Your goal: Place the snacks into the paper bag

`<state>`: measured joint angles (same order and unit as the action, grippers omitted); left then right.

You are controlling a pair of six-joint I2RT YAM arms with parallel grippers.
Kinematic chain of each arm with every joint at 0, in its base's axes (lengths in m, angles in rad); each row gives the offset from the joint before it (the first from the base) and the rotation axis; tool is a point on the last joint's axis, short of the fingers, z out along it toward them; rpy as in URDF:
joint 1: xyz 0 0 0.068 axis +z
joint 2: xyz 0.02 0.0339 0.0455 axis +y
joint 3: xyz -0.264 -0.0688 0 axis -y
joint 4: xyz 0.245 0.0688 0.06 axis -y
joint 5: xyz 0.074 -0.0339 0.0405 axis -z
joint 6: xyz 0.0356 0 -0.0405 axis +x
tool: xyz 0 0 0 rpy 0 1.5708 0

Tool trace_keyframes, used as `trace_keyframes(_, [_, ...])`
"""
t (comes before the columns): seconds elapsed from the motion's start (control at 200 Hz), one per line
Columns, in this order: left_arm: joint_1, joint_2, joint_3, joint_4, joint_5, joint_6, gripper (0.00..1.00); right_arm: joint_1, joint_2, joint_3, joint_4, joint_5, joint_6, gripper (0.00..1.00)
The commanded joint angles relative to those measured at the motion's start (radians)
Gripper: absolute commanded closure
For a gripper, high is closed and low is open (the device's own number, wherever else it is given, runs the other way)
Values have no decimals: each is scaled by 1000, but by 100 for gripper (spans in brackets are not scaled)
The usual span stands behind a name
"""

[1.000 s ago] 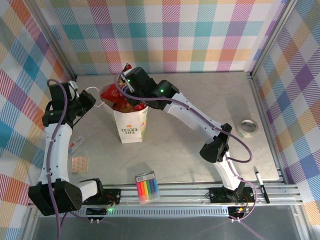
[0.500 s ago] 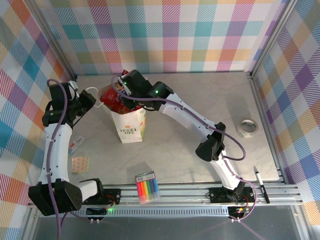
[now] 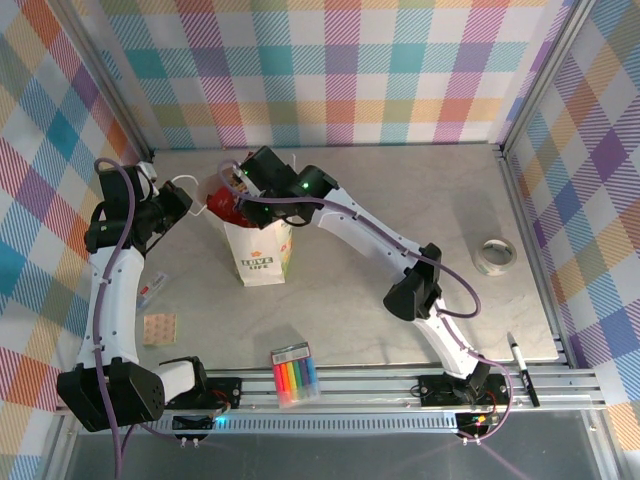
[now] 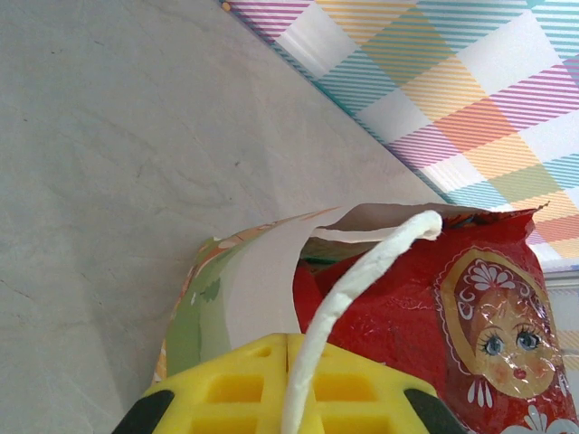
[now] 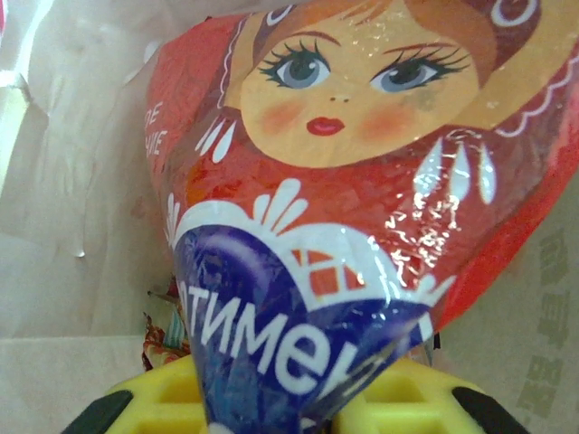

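The white paper bag with flower print and green lettering stands upright at the left middle of the table. My left gripper is shut on its twisted white handle, which runs down between the closed yellow fingers. The large red packet with a doll face sits in the bag's mouth. My right gripper reaches in from above, and its yellow fingers are opening around the packet's blue end. Another crinkly snack lies at the bottom, beside the bag's inner wall.
A clear pack of rainbow markers lies near the front rail. A roll of tape and a black pen are at the right. A small tan patch lies by the left arm. Checked walls close off three sides.
My right gripper has moved left and down over the bag's mouth, and the red packet has sunk deeper into the bag. The left gripper has kept its hold on the handle.
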<state>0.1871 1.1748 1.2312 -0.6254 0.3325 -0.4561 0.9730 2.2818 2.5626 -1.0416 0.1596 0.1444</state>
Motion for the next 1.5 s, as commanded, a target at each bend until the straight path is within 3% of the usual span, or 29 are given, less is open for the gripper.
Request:
trace_keyframes(0.0, [18,-15,25,-12,14,12,92,14,-37,14,-26,26,-23,66])
trace_keyframes(0.25, [18,-8,45,-33,-8,30,91,15,-134,-37,-22,157,-44,51])
trace_keyframes(0.415, [18,-1,45,-31,5,31,91,15,-192,-76,82,274,-78,58])
trace_keyframes(0.61, [18,7,46,-27,14,32,91,14,-180,-80,199,175,-90,72])
trace_keyframes(0.785, [18,8,55,-36,14,43,91,14,-78,28,152,155,-72,74])
trace_keyframes(0.995, [18,10,70,-39,26,50,93,14,-52,30,125,179,-41,74])
trace_keyframes(1.235, [15,32,118,-71,67,75,92,14,-162,16,87,242,-1,61])
trace_keyframes(1.495, [-22,49,145,-82,64,89,92,14,-360,-147,126,266,46,50])
